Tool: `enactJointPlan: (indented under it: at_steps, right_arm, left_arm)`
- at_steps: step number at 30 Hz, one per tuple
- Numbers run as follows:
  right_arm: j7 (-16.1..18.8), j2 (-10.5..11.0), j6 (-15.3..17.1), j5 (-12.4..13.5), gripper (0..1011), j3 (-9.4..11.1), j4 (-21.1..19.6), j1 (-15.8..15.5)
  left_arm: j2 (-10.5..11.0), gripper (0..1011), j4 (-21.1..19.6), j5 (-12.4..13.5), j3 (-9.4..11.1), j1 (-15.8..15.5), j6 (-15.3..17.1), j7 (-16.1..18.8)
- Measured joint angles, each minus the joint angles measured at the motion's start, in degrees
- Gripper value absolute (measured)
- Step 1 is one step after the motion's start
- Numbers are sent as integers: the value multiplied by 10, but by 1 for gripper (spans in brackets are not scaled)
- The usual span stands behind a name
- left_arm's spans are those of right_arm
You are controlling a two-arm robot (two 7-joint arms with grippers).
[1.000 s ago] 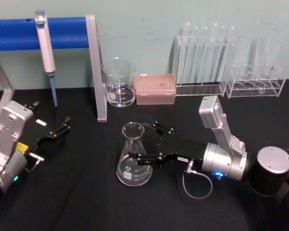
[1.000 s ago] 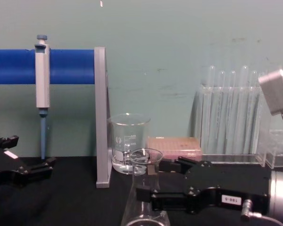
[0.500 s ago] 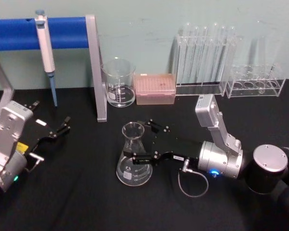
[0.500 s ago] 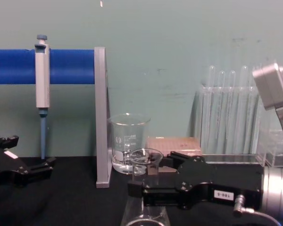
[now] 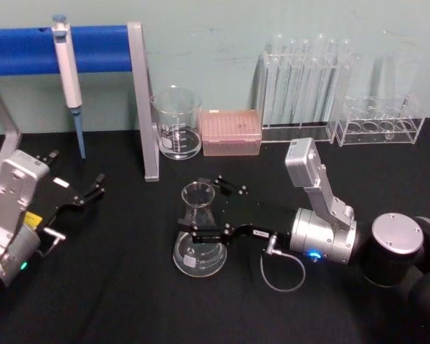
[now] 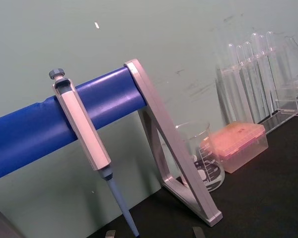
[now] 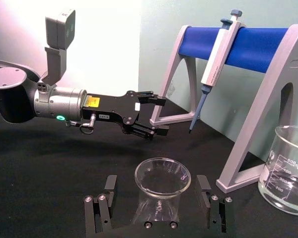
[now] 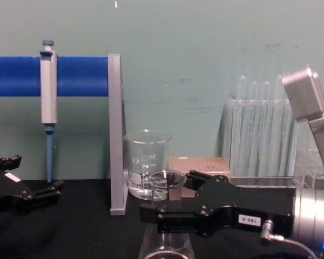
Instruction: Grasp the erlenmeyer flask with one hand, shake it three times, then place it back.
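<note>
Erlenmeyer flask [image 5: 199,247] stands upright on the black table [image 5: 115,294], in front of the beaker [image 5: 177,132] and the pink tip box [image 5: 231,132], apart from both. Right gripper [image 5: 199,203] lies low and level over the table, reaching in from the robot's right, with one finger on each side of the flask neck. Right wrist view: jaws spread, fingers [image 7: 204,184] standing off the glass, a gap on each side between finger and neck; flask base rests on the table. Left gripper [image 5: 94,186] sits over the table at the robot's left, well apart from the flask, jaws parted and holding nothing. Pipette [image 5: 67,68] hangs on the blue stand bar [image 5: 21,49] behind it
</note>
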Motion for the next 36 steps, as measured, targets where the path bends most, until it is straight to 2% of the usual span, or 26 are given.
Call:
enactJointPlan:
  at_steps: [36]
  right_arm:
    - [-7, -5, 7, 0, 1000, -1, 3, 2]
  left_arm:
    - [0, 1001, 0, 0, 0, 0, 0, 0]
